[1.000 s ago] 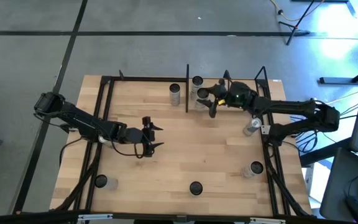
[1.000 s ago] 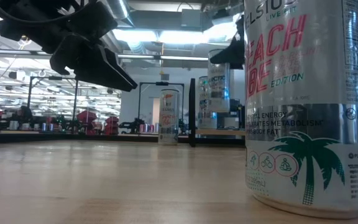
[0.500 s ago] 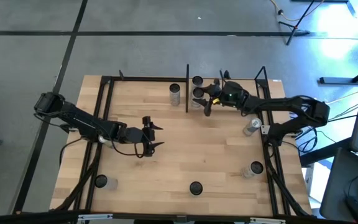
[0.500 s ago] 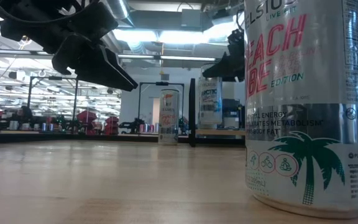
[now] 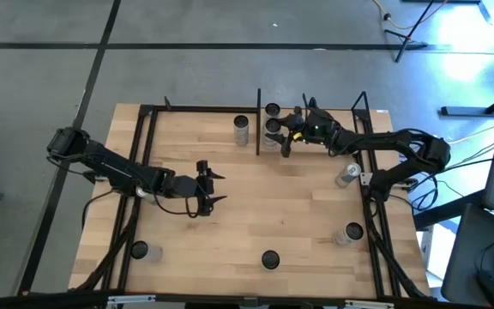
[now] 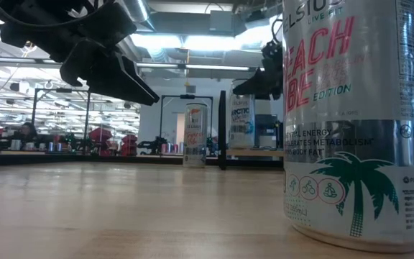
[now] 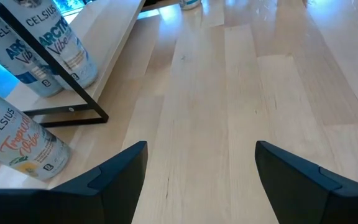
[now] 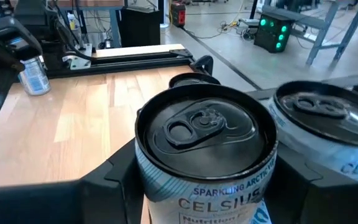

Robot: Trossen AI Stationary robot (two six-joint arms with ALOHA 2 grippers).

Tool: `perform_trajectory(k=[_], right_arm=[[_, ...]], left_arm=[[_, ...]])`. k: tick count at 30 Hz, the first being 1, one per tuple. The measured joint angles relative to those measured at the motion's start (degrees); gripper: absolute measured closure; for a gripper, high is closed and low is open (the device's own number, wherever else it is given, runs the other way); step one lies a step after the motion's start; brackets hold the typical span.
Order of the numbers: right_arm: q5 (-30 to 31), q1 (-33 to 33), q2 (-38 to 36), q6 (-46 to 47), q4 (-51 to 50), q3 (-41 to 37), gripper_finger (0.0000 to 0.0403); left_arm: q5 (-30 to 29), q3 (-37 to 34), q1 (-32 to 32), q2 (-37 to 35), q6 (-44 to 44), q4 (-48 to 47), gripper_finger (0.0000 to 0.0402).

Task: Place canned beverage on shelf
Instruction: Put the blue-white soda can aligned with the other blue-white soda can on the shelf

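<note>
One can [image 5: 272, 126], lower now, in right tool [image 5: 283, 136].

Robotics lab: arm rigs, test benches [image 6: 63, 147]

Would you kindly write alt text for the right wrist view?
A Celsius can with a black top sits between the right pincer fingers, a second can beside it. The wooden table stretches behind.

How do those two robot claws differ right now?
The right gripper is at the shelf at the table's far edge, closed around a Celsius can; the left gripper hangs open and empty over mid-table. The right arm is stretched out, the left bent back. Both have two dark fingers.
</note>
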Motion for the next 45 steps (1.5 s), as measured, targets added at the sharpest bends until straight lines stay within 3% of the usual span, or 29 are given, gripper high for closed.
perform_trajectory(k=[32,45], right_arm=[[1.9,0.1,3.3,-0.7,4.0,0.1,0.0167],[1.6,0.1,3.4,-2.0,3.7,1.2,0.005]], left_arm=[[0.0,0.0,0.0,0.0,0.0,0.9,0.0115],[0.0,0.0,0.0,0.0,-0.1,1.0,0.0115]])
